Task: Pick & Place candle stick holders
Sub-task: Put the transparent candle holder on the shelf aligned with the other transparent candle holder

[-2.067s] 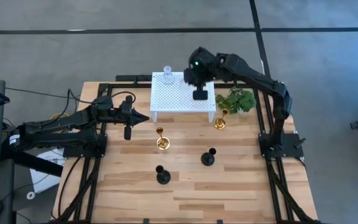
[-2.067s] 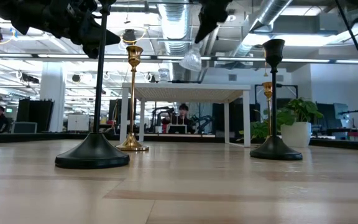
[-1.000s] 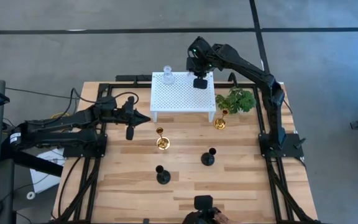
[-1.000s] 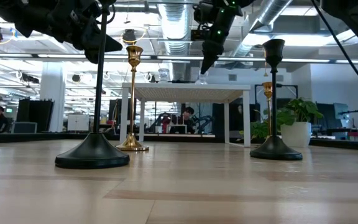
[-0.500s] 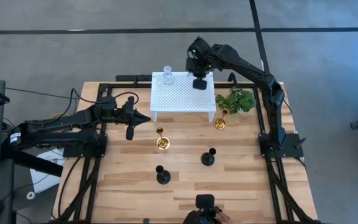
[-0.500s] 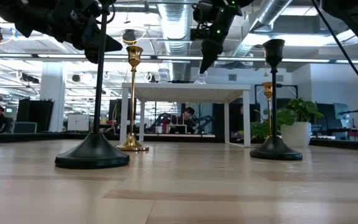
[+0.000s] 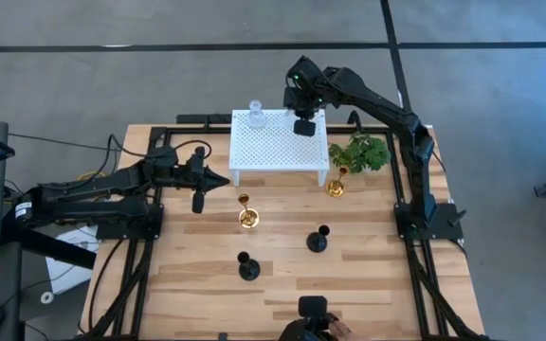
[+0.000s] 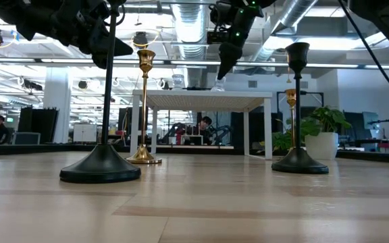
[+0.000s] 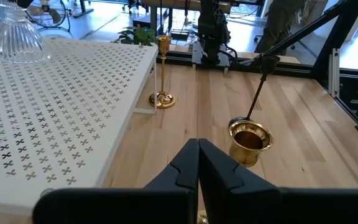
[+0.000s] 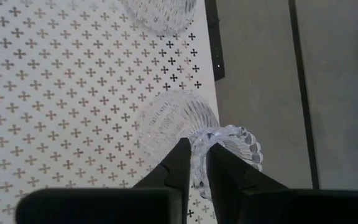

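My right gripper (image 7: 303, 126) hangs over the far right part of the white perforated rack (image 7: 273, 152), shut on a clear glass candle stick holder (image 10: 178, 121) whose base stands on the rack. A second glass holder (image 7: 255, 116) stands at the rack's far left. On the table stand two gold holders (image 7: 246, 213) (image 7: 336, 182) and two black holders (image 7: 246, 267) (image 7: 318, 239), each on its round base. My left gripper (image 7: 224, 180) hovers shut, with nothing in it, left of the rack's near left corner. My right gripper holds the glass holder by the rim of its cup top (image 10: 219, 134). The rim's wall passes between the two fingers (image 10: 180, 163). The fingers slant down at it from above. The holder's ribbed base (image 10: 166, 118) rests on the rack.
A green leafy plant (image 7: 361, 152) stands right of the rack, behind one gold holder. Black frame rails run along the table's left, right and far sides. At the near edge a dark object with a hand (image 7: 311, 314) reaches in. Bare wood lies between the holders.
About two seconds ago my right gripper held the glass holder in the air over the rack's right part. It has since gone toward the far edge and down, and the holder's base now stands on the rack. Over the last second nothing has visibly moved.
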{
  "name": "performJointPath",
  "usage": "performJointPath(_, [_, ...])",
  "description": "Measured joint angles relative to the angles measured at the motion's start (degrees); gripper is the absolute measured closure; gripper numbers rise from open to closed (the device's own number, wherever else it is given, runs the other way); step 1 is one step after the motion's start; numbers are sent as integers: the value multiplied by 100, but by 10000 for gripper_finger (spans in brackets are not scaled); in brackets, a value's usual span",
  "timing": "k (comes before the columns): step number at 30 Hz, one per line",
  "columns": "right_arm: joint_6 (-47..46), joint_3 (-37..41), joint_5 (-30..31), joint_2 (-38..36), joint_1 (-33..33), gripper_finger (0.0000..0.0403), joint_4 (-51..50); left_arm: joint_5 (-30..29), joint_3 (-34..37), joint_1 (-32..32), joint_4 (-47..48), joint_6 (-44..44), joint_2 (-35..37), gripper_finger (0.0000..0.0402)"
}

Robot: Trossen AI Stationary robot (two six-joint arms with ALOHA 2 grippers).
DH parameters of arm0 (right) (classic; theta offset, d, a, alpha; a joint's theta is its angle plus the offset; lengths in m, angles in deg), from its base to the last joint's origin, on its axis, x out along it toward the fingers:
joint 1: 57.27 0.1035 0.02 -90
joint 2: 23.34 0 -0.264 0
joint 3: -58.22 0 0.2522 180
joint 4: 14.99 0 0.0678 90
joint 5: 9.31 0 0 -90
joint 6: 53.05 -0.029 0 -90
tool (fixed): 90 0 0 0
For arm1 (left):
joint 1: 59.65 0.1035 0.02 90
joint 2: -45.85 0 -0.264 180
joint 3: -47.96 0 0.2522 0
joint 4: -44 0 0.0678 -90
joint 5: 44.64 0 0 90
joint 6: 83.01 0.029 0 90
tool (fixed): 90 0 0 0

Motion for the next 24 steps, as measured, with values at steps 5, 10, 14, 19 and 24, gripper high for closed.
performJointPath(5, [0,0,0,0,-2,352,0,0,0,0,0,0,0,395])
performJointPath(10, [0,0,0,-2,-2,352,2,0,0,0,0,0,0,395])
performJointPath(14, [0,0,0,-2,-2,351,5,0,0,0,0,0,0,395])
performJointPath(19, [0,0,-17,-2,-2,350,24,0,0,0,2,1,0,395])
performJointPath(24, [0,0,-20,-2,2,350,46,0,0,0,2,0,0,395])
